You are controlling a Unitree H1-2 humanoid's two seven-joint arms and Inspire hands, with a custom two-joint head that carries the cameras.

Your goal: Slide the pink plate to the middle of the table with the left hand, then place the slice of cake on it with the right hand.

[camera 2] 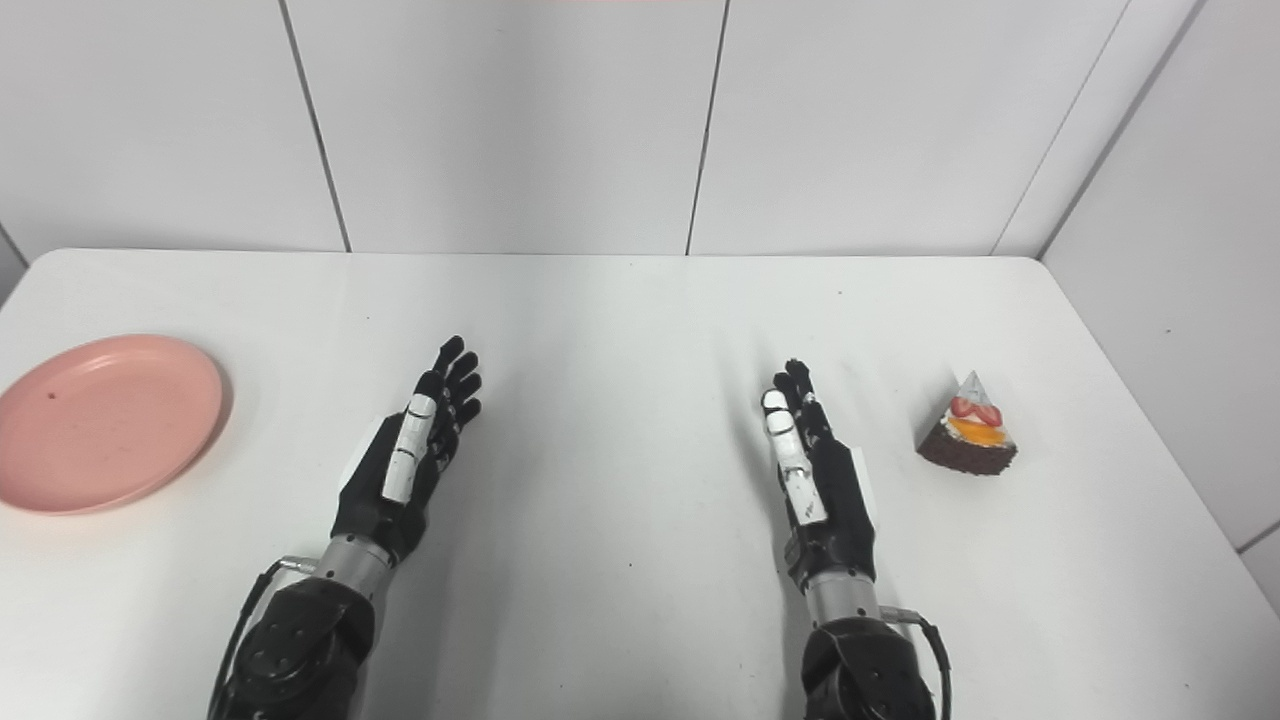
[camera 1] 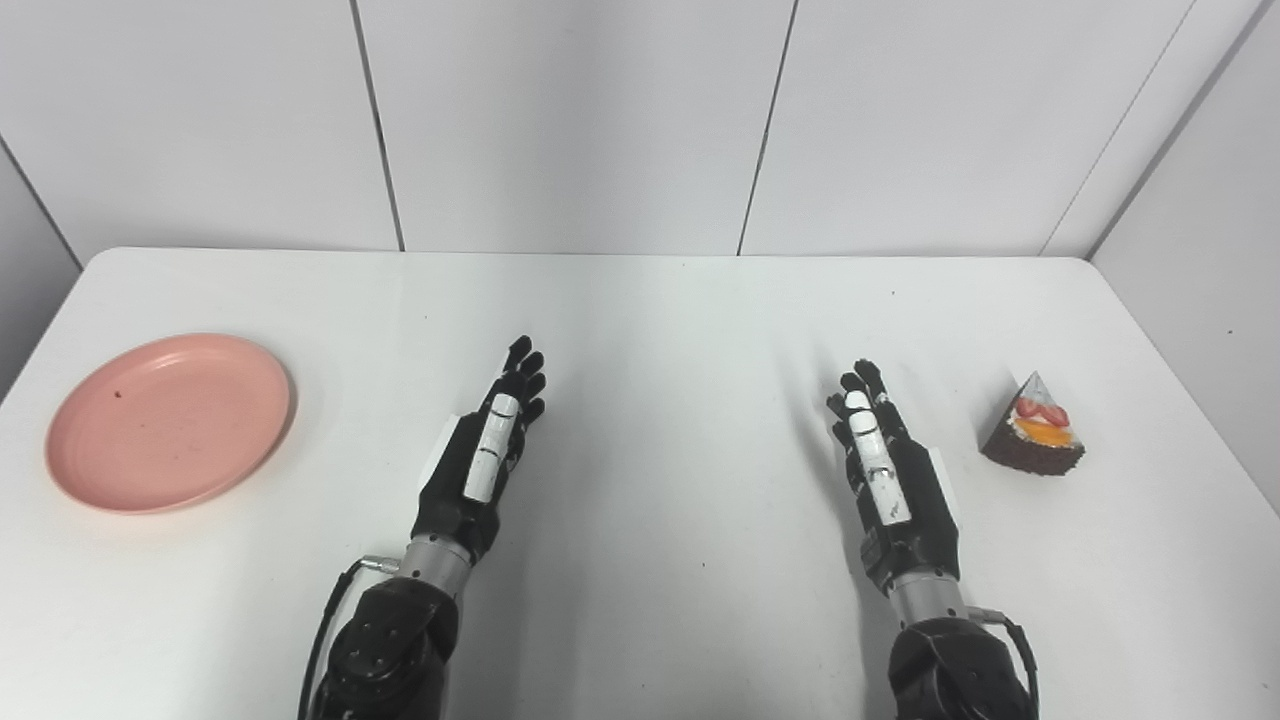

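I see both hands flat, fingers extended, holding nothing. The pink plate [camera 1: 170, 421] sits at the table's [camera 1: 640, 300] left edge, well left of my left robot hand [camera 1: 485, 450]; the cake slice [camera 1: 1036, 427] lies just right of my right robot hand [camera 1: 885, 465].

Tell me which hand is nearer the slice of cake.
Right. The right hand is just left of the slice of cake; the left hand is far across the table.
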